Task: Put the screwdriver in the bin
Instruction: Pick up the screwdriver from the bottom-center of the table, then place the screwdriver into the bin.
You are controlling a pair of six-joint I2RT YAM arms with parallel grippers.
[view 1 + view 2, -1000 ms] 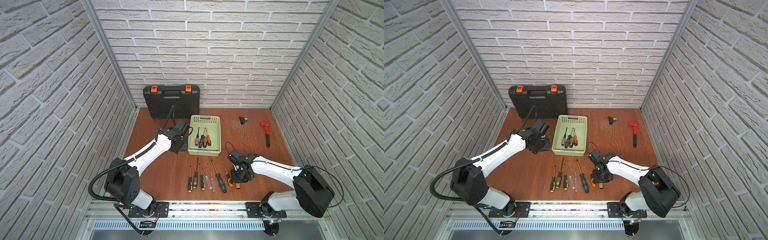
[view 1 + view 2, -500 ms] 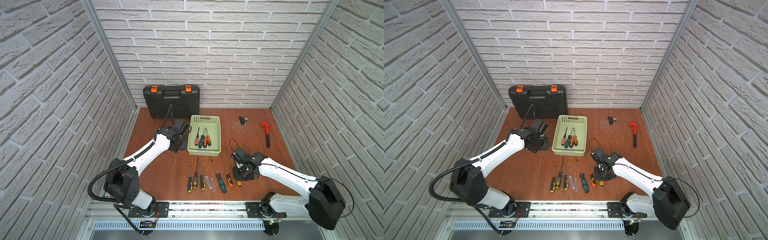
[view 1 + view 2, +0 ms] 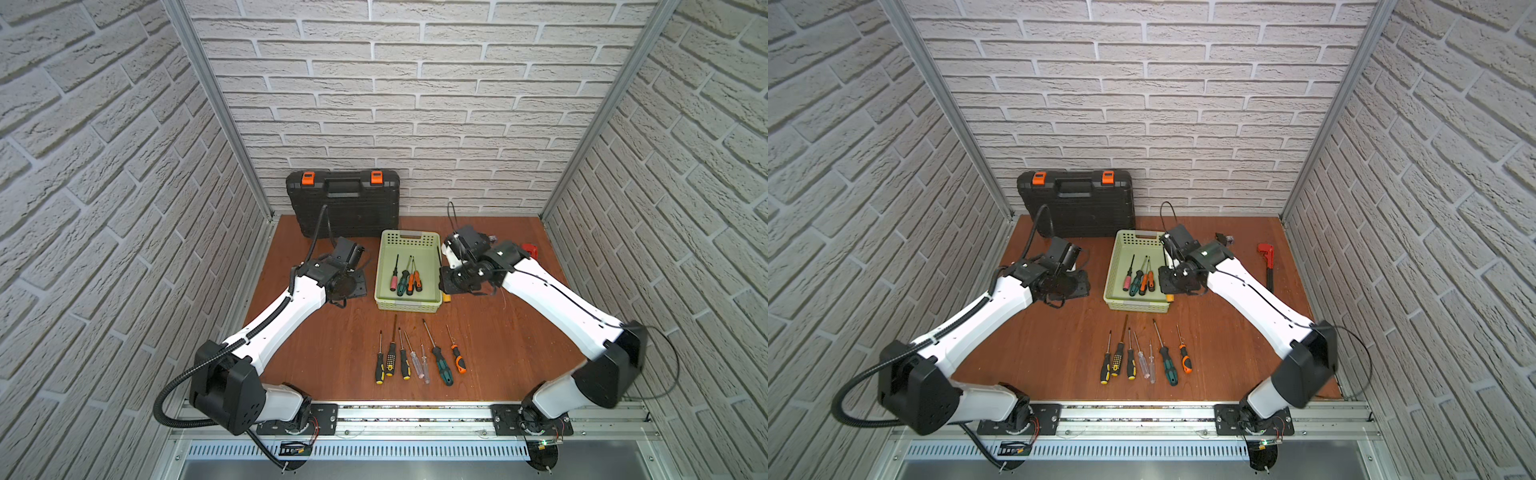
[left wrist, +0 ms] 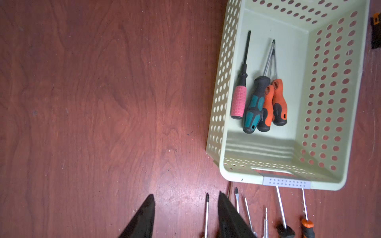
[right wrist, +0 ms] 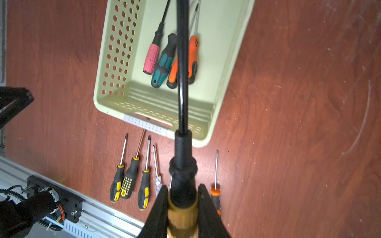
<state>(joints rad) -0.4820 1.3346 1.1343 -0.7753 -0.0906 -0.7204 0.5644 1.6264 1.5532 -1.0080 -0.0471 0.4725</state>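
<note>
Nothing legible anywhere — faint print on an orange-handled screwdriver (image 5: 193, 49) in the bin (image 5: 107, 61) is too blurred.

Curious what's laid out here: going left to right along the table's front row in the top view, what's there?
black-yellow screwdriver, dotted-grip screwdriver, second black-yellow screwdriver, clear screwdriver, second clear screwdriver, teal screwdriver, orange screwdriver

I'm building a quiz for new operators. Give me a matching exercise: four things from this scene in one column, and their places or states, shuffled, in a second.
Things
1. pink-handled screwdriver
2. black-shafted screwdriver
3. black toolcase
4. left tool

Places or states
A. open, holding nothing
B. by the back wall
C. lying in the bin
D. gripped by the right tool

Pairs: 1-C, 2-D, 3-B, 4-A
</note>
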